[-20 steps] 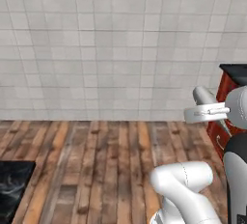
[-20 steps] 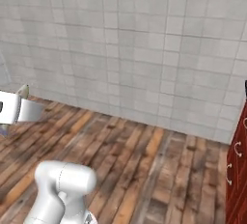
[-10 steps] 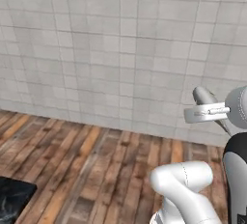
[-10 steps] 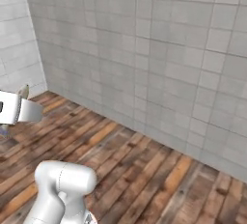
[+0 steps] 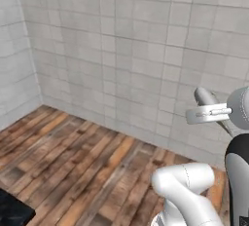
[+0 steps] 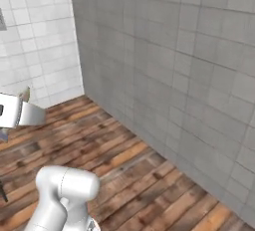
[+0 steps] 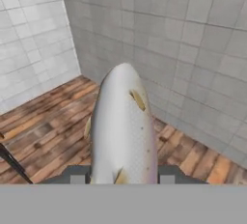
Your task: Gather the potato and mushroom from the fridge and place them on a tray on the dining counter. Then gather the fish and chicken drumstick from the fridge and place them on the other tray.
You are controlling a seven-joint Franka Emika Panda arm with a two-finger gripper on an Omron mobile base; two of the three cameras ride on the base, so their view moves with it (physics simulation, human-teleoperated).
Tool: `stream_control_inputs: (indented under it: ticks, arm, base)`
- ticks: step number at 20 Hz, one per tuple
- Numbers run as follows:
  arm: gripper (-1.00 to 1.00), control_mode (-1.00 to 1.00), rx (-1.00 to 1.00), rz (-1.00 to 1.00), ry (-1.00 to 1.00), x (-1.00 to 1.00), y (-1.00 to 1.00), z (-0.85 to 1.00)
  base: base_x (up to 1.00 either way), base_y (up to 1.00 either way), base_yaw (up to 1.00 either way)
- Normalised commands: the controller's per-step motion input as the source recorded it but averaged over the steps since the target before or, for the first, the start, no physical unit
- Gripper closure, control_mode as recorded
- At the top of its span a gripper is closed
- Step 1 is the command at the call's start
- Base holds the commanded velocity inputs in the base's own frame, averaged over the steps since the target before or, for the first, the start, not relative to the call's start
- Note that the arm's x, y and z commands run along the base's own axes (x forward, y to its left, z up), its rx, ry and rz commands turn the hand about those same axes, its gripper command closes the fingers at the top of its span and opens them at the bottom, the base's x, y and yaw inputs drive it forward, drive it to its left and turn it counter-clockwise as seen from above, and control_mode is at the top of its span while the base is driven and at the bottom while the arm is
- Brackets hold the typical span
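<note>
Currently the gripper pinches the fish between its fingers; the fish's long axis extends straight ahead from them, toward the tiled wall corner.

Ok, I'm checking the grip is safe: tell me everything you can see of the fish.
The fish is pale silvery grey and smooth, with small yellowish fins on its flanks. In the hand view it juts lengthwise away from the gripper, rounded end forward, its near end clamped between the two dark fingertips. It hangs above the wood floor, touching nothing else.
</note>
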Motion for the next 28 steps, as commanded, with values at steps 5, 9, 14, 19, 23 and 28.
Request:
stream_control_inputs:
  ticks: [5,9,14,19,23,28]
  arm:
    - [1.0,1.0,0.0,0.0,0.0,0.0,0.0,0.0]
    - [1.0,1.0,0.0,0.0,0.0,0.0,0.0,0.0]
    - [1.0,1.0,0.0,0.0,0.0,0.0,0.0,0.0]
    - [1.0,1.0,0.0,0.0,0.0,0.0,0.0,0.0]
    - [1.0,1.0,0.0,0.0,0.0,0.0,0.0,0.0]
    - [1.0,1.0,0.0,0.0,0.0,0.0,0.0,0.0]
  base:
    - [0.77,-0.02,0.48]
    - [0.52,0.0,0.5]
    - [0.47,0.0,0.5]
    - [0.38,-0.23,0.49]
    - [0.4,-0.36,0.45]
    - [0.33,-0.53,0.38]
